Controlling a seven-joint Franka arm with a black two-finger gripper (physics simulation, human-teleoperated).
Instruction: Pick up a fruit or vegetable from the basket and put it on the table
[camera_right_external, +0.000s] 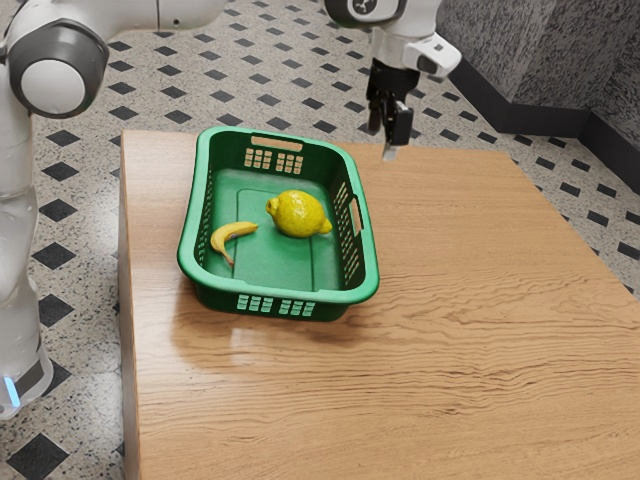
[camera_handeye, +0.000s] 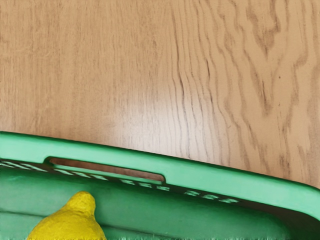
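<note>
Text: none legible | labels: none | numbers: none | signs: none

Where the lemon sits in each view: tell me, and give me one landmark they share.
Exterior view: the lemon lies inside the green basket, on the exterior view's right of the banana.
Wrist view: the lemon is inside the basket, partly cut off by the picture's edge, its tip toward a handle slot.
Shared landmark: the basket's green rim.

Exterior view slants down, farther; wrist view looks down, close (basket (camera_handeye: 225, 180) shared).
</note>
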